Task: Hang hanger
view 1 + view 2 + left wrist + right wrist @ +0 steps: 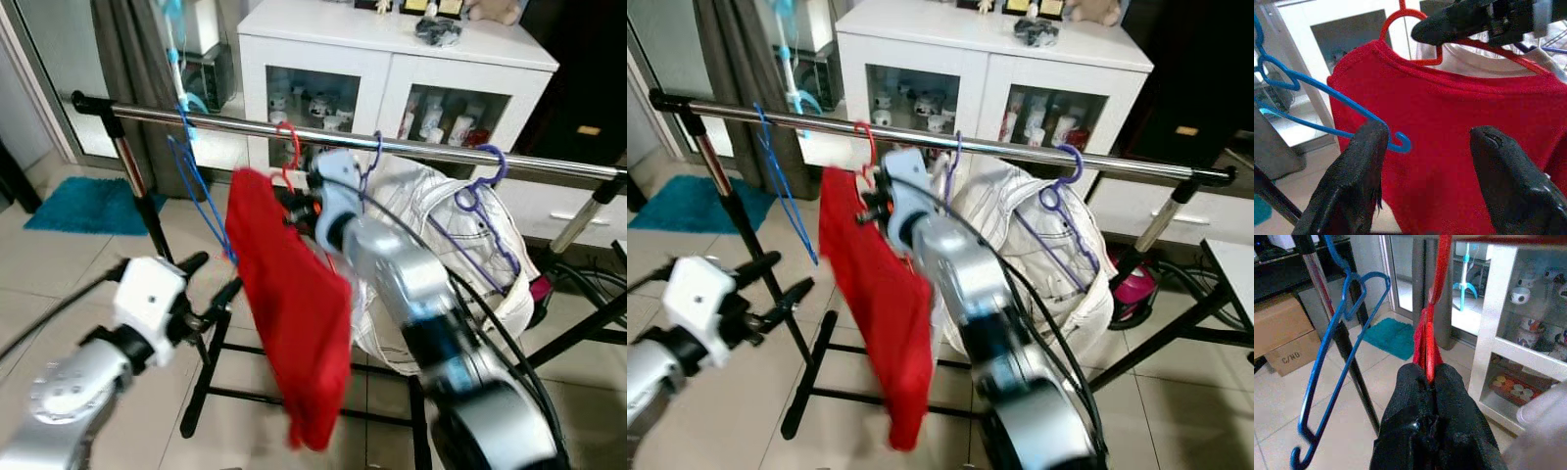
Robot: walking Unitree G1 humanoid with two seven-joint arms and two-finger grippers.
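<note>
A red shirt [294, 304] hangs on a red hanger [291, 147] whose hook curls up at the chrome rail [235, 122]; I cannot tell whether the hook rests on it. My right gripper [1428, 377] is shut on the red hanger's neck just under the hook, also seen as the right gripper [867, 211] beside the shirt's collar. My left gripper [214, 277] stands open, low and to the left of the shirt, close to its edge. In the left wrist view the fingers [1364, 166] frame the shirt with nothing between them.
An empty blue hanger [201, 196] hangs on the rail left of the shirt. Purple hangers [485, 211] hang in front of a white striped cloth [421, 215] to the right. Behind stands a white glass-door cabinet [392, 59]. A teal mat [88, 206] lies on the tiled floor.
</note>
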